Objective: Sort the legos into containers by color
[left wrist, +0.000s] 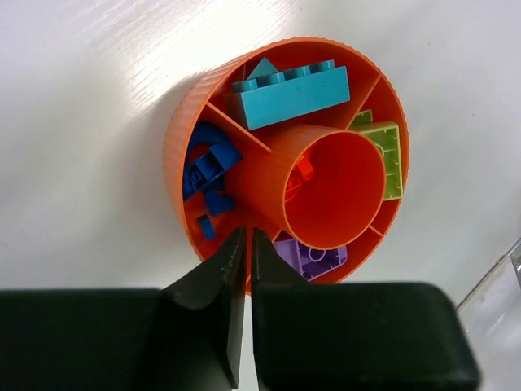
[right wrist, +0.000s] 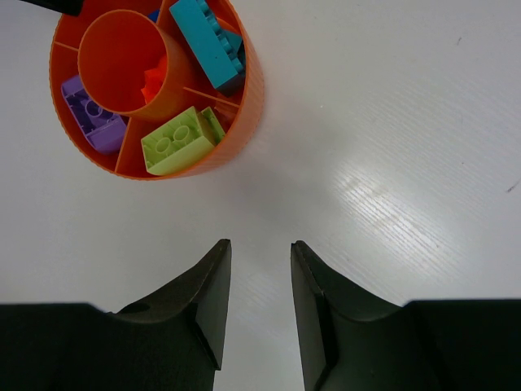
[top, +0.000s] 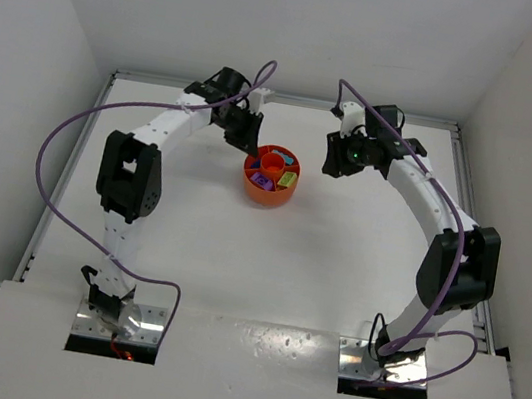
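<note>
two arms: both reach in over the white table (top: pixel 252 288) toward the far middle, one from each side, pretty much mirrored.
left gripper (left wrist: pixel 247 236): fingers all but pressed together, just a hairline slit between them, and I can't spot anything in that slit. In the left wrist view the tips sit right at the near rim of the bowl. Whether they actually touch it, can't tell.
bowl (top: pixel 266 198): round, orange, ribbed on the outside. It stands upright on the table at the far middle, just right of the left gripper and apart from the right one.
blue legos (left wrist: pixel 207 163): a little heap in the left-hand wedge, as the left wrist camera sees it.
teal brick (left wrist: pixel 293 98): the long one, lying in the far wedge with another teal bit poking up behind it.
centre cup (left wrist: pixel 342 195): tall orange tube in the middle of the bowl, with small red pieces (left wrist: pixel 304 169) down inside.
purple brick (left wrist: pixel 313 257): in the wedge nearest the left fingertips, partly hidden by the cup.
lime brick (left wrist: pixel 387 155): in the right-hand wedge, with a second lime piece tucked in beside it.
right gripper (right wrist: pixel 260 244): fingers spread with only bare table between them, holding nothing. It sits to the right of the bowl, near it but clearly not touching.
</note>
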You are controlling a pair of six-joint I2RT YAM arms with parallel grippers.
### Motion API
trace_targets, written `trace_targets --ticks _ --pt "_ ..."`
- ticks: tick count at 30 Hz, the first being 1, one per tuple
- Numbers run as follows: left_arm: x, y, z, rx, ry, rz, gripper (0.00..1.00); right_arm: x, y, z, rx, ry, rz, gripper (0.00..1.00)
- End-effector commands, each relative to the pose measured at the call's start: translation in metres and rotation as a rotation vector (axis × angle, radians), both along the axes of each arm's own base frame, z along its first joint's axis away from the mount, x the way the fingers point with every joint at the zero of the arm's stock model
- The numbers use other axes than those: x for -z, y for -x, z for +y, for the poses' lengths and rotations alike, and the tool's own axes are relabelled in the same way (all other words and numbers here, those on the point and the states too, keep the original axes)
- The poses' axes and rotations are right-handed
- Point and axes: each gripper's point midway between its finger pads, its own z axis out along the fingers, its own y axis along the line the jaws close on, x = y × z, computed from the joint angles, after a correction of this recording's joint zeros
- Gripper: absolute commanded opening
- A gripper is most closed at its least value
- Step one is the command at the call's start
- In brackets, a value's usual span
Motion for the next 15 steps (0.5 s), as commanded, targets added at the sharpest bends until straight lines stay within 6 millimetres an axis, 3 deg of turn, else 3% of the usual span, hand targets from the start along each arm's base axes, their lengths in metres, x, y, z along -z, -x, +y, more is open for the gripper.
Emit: trace_targets --ticks 1,2,3,6,10,15 --pt "-0.020 -0.003 -0.009 0.023 0.021 -0.059 0.11 -0.017 -0.007 0.005 -0.012 -0.022 -0.049 0.36" --pt "-0.020 -0.003 -0.009 0.023 0.021 -0.059 0.14 -0.017 -0.007 0.005 -0.012 -0.022 -0.049 0.36" --pt "-0.019 -0.004 -0.008 0.017 0.013 -0.061 0.24 -0.017 -0.007 0.005 -0.012 -0.022 -0.049 0.36" --pt "-0.024 -0.004 -0.008 0.017 0.016 -0.070 0.32 -0.017 -0.007 0.005 -0.012 -0.022 -0.049 0.36" --pt "-0.029 -0.003 -0.008 0.017 0.020 -0.080 0.35 -0.017 -0.007 0.005 -0.012 -0.022 -0.049 0.36" --pt "-0.068 -0.002 -0.005 0.020 0.033 -0.173 0.38 -0.021 -0.006 0.005 -0.012 -0.025 -0.057 0.36"
